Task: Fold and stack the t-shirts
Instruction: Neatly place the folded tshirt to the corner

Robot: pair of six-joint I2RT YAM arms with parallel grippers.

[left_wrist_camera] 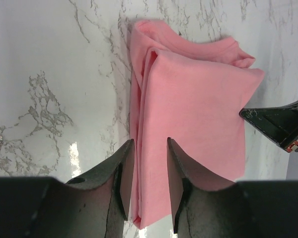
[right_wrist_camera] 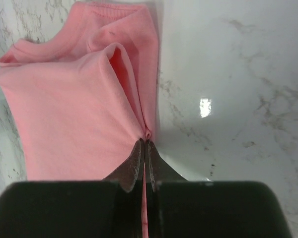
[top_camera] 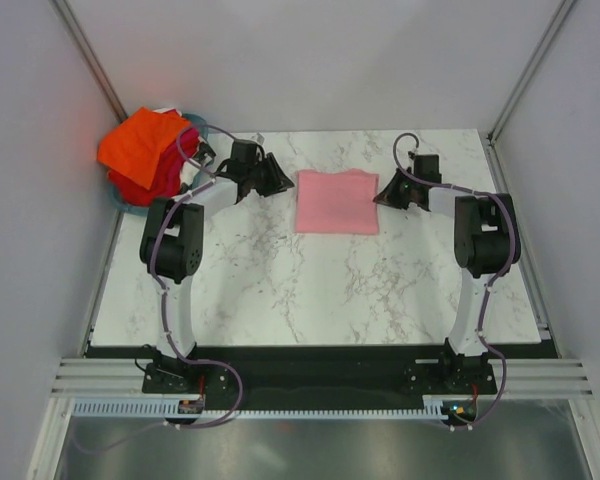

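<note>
Right claw (right_wrist_camera: 146, 145) is pinching an edge of the pink t-shirt (top_camera: 337, 201) on the bench (top_camera: 280, 285); left claw (left_wrist_camera: 150, 146) is hovering half-open at its opposite edge.

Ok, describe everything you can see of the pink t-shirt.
The pink t-shirt is soft, plain light-pink cloth, folded into a roughly rectangular packet lying flat on the marble table, toward its far middle. Layered folds show along one side, and a stitched hem shows at one end. The right gripper is shut on its edge, puckering the cloth there; the left gripper stands open over the opposite edge.
</note>
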